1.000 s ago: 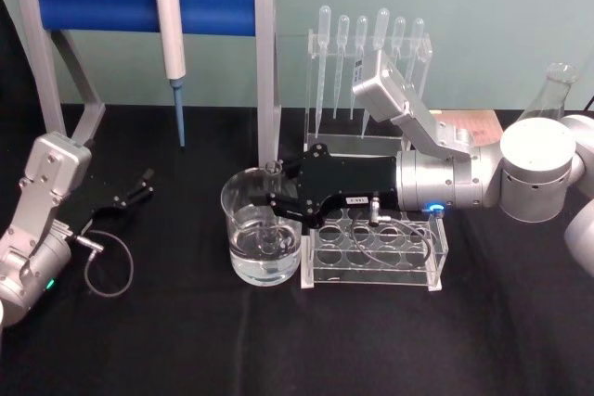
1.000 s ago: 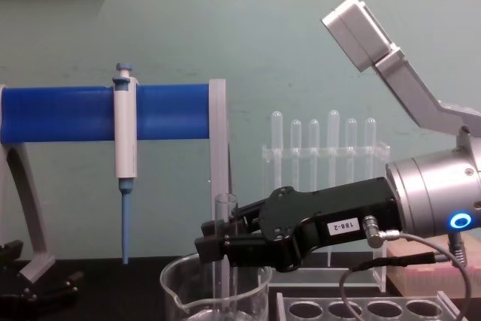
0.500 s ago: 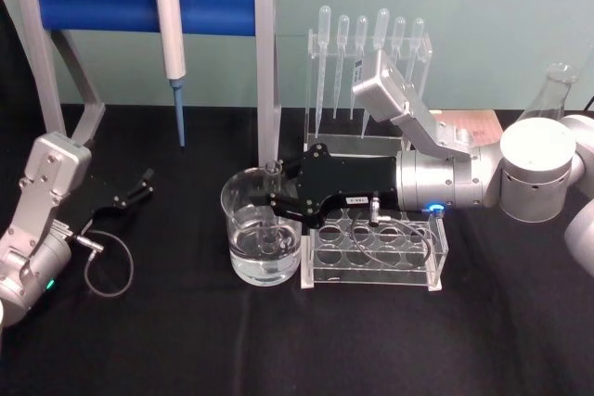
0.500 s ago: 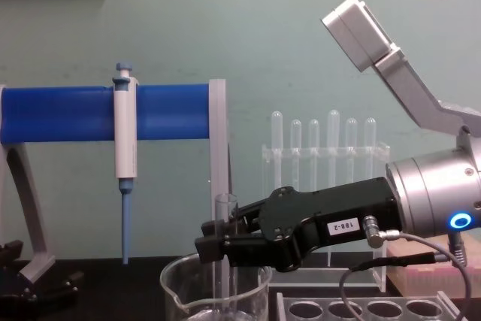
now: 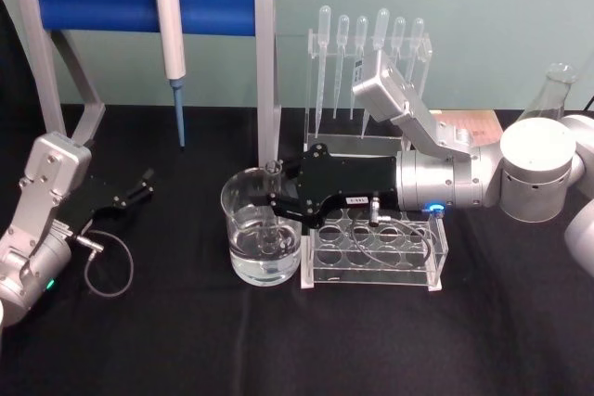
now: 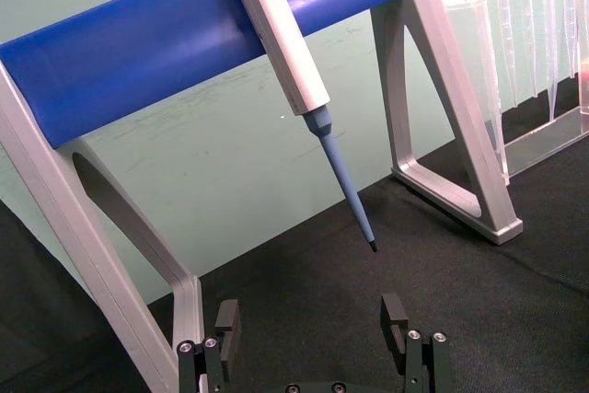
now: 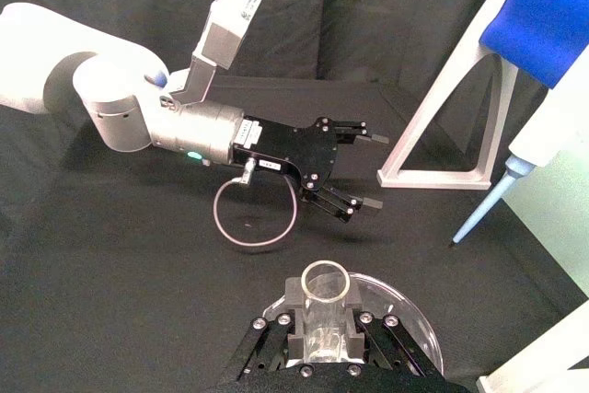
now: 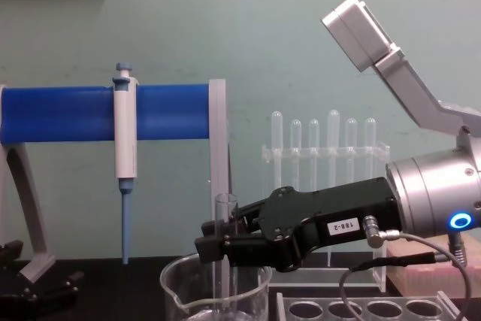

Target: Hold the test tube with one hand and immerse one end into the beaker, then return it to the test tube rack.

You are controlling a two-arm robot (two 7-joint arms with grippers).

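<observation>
Black tabletop (image 5: 186,340). Right pincer (image 8: 218,240) is clamping test tube (image 8: 225,212) upright, dipping its end in beaker (image 5: 237,229); left pincer (image 5: 139,187) is idling open, far left.

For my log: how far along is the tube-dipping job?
Done: the right gripper has the test tube clamped upright. In hand: its lower end sits inside the beaker, apparently in the water. To do: returning it to the rack. The left gripper is parked open at far left.

Chest view: small white rectangular label (image 8: 342,225) on the body of the black two-fingered right gripper (image 8: 216,240) reads "188-2", dark print on white. Head view: same label, print too small to read.
</observation>
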